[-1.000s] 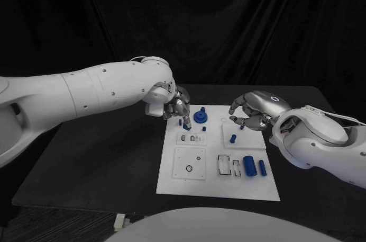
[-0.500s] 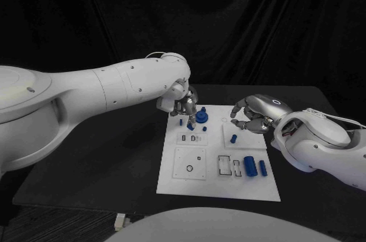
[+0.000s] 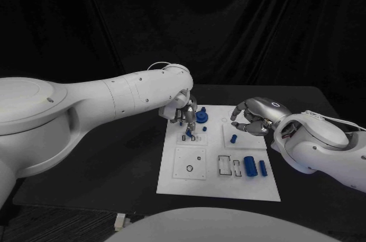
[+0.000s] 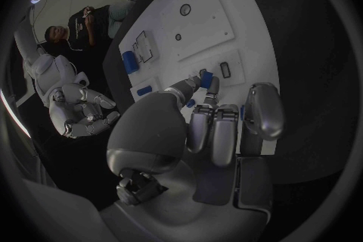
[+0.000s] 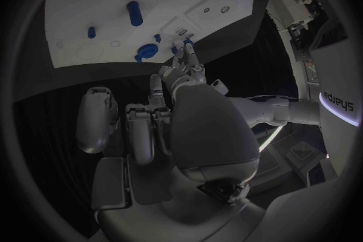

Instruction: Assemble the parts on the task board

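The white task board [image 3: 217, 185] lies in the middle of the black table. My left hand [image 3: 184, 114] hovers over its far left part, and its fingertips [image 4: 214, 82] pinch a small blue part [image 4: 205, 77] just above the board, over a slotted block [image 3: 192, 139]. A blue gear-like part [image 3: 200, 116] stands right next to that hand. My right hand [image 3: 252, 117] hangs over the board's far right edge with its fingers curled in and nothing seen in them. Below it a short blue peg [image 3: 233, 139] stands upright.
Two blue cylinders [image 3: 249, 165] lie side by side at the board's near right, next to a rectangular recess [image 3: 223, 165]. A square plate with a round hole [image 3: 189, 168] sits at the near left. Black table [image 3: 99, 162] surrounds the board.
My left arm has swung further over the table, carrying the hand and its small blue part nearer along the board, towards the slotted block. My right hand has shifted only slightly.
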Available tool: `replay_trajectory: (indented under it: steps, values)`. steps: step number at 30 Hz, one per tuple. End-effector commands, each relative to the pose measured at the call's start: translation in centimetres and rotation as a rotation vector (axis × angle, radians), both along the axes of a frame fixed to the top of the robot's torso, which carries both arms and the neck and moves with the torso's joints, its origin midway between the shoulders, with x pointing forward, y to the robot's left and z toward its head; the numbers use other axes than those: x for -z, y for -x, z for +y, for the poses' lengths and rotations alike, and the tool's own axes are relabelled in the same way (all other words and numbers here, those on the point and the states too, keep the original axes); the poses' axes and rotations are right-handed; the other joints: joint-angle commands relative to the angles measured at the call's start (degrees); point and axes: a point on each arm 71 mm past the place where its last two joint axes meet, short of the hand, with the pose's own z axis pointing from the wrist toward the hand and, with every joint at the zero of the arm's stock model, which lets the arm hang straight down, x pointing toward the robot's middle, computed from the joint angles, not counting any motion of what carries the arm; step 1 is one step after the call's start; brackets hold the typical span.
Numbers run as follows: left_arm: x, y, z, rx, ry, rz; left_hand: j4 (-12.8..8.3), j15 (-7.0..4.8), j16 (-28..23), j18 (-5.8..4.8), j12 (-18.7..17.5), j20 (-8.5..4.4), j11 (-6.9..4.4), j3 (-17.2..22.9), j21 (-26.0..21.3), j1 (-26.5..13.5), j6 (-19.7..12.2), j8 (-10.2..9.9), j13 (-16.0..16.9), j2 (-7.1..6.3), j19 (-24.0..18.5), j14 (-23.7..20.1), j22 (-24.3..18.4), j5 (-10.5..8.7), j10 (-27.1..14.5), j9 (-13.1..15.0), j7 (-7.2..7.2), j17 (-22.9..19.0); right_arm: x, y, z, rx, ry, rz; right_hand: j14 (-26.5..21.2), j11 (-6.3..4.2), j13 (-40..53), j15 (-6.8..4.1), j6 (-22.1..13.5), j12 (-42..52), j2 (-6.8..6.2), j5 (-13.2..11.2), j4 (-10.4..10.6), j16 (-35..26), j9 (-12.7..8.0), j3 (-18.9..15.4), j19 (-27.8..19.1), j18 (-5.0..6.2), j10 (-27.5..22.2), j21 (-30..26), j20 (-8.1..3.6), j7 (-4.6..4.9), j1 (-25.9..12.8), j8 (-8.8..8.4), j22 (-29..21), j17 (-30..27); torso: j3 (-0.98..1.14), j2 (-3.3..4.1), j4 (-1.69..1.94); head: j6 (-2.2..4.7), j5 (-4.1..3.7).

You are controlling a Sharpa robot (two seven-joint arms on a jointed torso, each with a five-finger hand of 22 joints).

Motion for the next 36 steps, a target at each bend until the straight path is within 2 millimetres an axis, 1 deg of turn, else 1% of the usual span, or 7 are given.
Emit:
replay_trajectory:
  steps: [1,6,11,27,30,33,36]
  values:
    - [0.3,0.0,-0.2,-0.011,0.005,-0.015,0.2,-0.49,0.2,-0.86,0.2,-0.08,-0.52,0.3,0.1,-0.7,3.8,-0.3,9.2,0.06,0.3,5.9,8.9,-0.25,2.3,7.8,-3.28,15.1,0.2,0.0,0.1,-0.005,0.007,0.008,6.0,0.57,15.1,0.59,0.0,0.2,-0.58,-0.2,0.0,0.2,0.1,0.3,-0.6,0.75,6.0,-0.4,0.05,0.10,0.1,-0.05,9.8,15.1,-0.07,-0.01,0.06,-0.01,0.11]
    - [0.7,0.1,-0.4,-0.022,0.014,-0.023,0.3,-0.51,0.2,-0.85,0.2,-0.11,-0.53,0.4,0.0,-0.9,3.9,-0.5,9.2,0.15,0.3,5.9,8.9,-0.24,2.3,7.8,-3.28,15.1,0.3,0.0,0.1,-0.007,0.008,0.010,6.0,0.57,15.1,0.59,0.0,0.2,-0.58,-0.2,0.0,0.2,0.1,0.4,-0.7,0.77,6.0,-0.5,0.05,0.10,0.1,-0.05,9.7,15.1,-0.09,0.01,0.09,-0.01,0.00]
    - [1.0,0.3,-0.6,-0.028,0.022,-0.028,0.4,-0.52,0.2,-0.83,0.1,-0.13,-0.52,0.4,-0.2,-1.2,3.8,-0.7,9.2,0.22,0.3,5.9,8.9,-0.25,2.3,7.8,-3.27,15.1,0.4,0.0,0.2,-0.009,0.008,0.013,6.0,0.57,15.1,0.59,0.0,0.2,-0.58,-0.2,0.0,0.2,0.1,0.5,-0.8,0.81,6.0,-0.7,0.06,0.10,0.0,-0.04,9.7,15.1,-0.08,-0.02,0.06,-0.01,0.21]
    - [1.3,0.3,-0.6,-0.040,0.029,-0.035,0.8,-0.53,0.2,-0.82,0.0,-0.16,-0.53,0.5,-0.4,-2.1,4.3,-1.2,9.1,0.38,0.4,5.9,8.8,-0.62,2.2,8.0,-3.31,15.1,0.6,-0.1,0.2,-0.010,0.010,0.016,6.0,0.56,15.1,0.59,0.0,0.2,-0.62,-0.3,0.1,0.2,0.1,0.8,-1.2,1.00,6.0,-1.6,0.06,0.09,0.1,-0.02,9.4,15.1,-0.08,-0.01,0.04,-0.01,0.36]
    - [1.3,0.3,-0.5,-0.040,0.028,-0.033,1.0,-0.56,0.2,-0.80,-0.1,-0.19,-0.58,0.4,-0.6,-2.5,4.5,-1.5,9.0,0.33,0.4,5.9,8.8,-1.13,2.2,8.1,-3.36,15.1,0.6,-0.1,0.2,-0.010,0.010,0.016,6.0,0.55,15.1,0.58,0.0,0.2,-0.64,-0.3,0.1,0.2,0.1,0.9,-1.3,1.03,6.0,-1.8,0.06,0.09,0.1,-0.02,9.4,15.1,-0.09,-0.03,0.03,-0.01,0.36]
    - [1.4,0.3,-0.5,-0.038,0.026,-0.028,1.1,-0.62,0.2,-0.73,-0.6,-0.22,-0.66,0.3,-1.2,-3.1,4.8,-2.2,8.6,0.26,0.3,5.9,8.7,-3.03,1.9,8.2,-3.44,15.1,0.6,-0.1,0.2,-0.010,0.010,0.017,6.0,0.55,15.1,0.58,0.0,0.2,-0.64,-0.3,0.1,0.2,0.1,0.9,-1.4,1.05,6.0,-1.9,0.06,0.08,0.1,-0.02,9.3,15.1,-0.07,-0.02,0.05,-0.01,0.36]
    - [1.5,0.4,-0.5,-0.036,0.025,-0.024,1.2,-0.62,0.2,-0.69,-0.7,-0.24,-0.64,0.3,-1.4,-3.3,4.9,-2.4,8.5,0.21,0.2,5.9,8.6,-3.36,1.8,8.2,-3.44,15.1,0.6,-0.1,0.2,-0.010,0.010,0.017,6.0,0.55,15.1,0.58,0.0,0.2,-0.65,-0.3,0.1,0.2,0.1,0.9,-1.4,1.06,6.0,-1.9,0.06,0.08,0.1,-0.01,9.3,15.1,-0.08,-0.03,0.02,-0.01,0.44]
